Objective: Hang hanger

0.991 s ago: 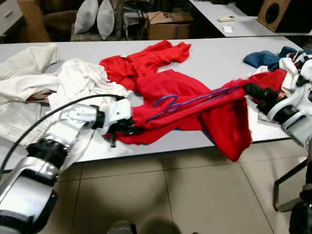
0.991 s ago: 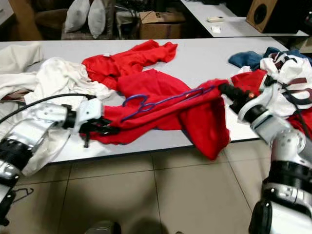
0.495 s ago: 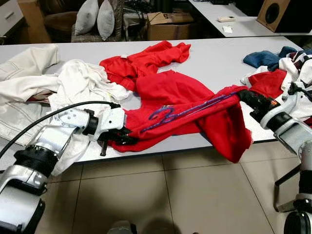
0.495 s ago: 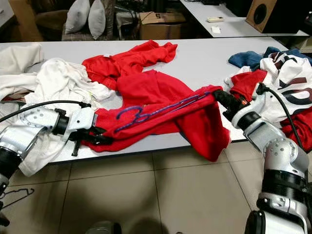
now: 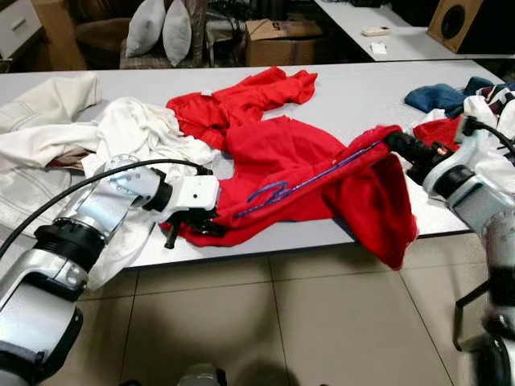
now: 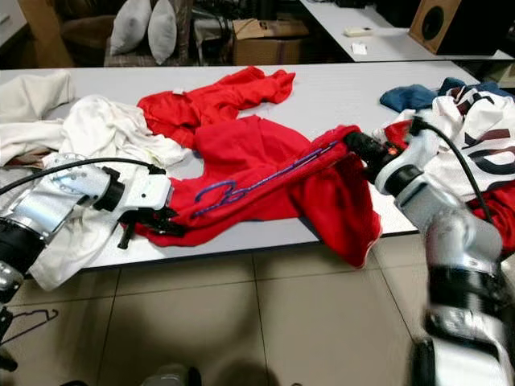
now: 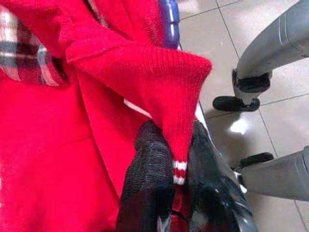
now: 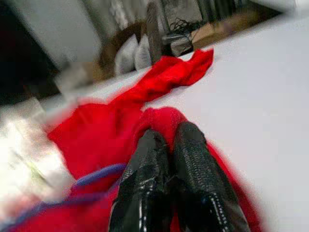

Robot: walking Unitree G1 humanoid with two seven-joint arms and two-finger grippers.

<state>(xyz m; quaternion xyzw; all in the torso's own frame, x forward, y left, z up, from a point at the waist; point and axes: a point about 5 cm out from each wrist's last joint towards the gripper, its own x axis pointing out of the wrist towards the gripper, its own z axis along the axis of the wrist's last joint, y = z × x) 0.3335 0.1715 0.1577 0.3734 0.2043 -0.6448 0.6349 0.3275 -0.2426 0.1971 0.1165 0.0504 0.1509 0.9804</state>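
A red sweater [image 5: 306, 173] is stretched over the front of the grey table [image 5: 354, 96], part of it drooping past the edge. A purple hanger [image 5: 278, 191] lies along it, hook toward my left arm. My left gripper [image 5: 201, 227] is shut on the sweater's hem near the table's front edge; the left wrist view shows red knit [image 7: 169, 96] pinched between the fingers [image 7: 149, 183]. My right gripper [image 5: 396, 142] is shut on the sweater's other end, held slightly above the table; its fingers [image 8: 145, 183] press together on red cloth.
A second red garment [image 5: 241, 100] lies behind the sweater. White clothes [image 5: 121, 133] are heaped at the left, and blue and white clothes [image 6: 463, 112] at the right. Cushions [image 5: 161, 28] and a cardboard box [image 5: 282, 40] stand beyond the table. Tiled floor [image 5: 282, 322] is below.
My right gripper has moved left and away, lifting its end of the sweater. The left gripper has drawn the hem slightly left along the table edge. The view has shifted a little.
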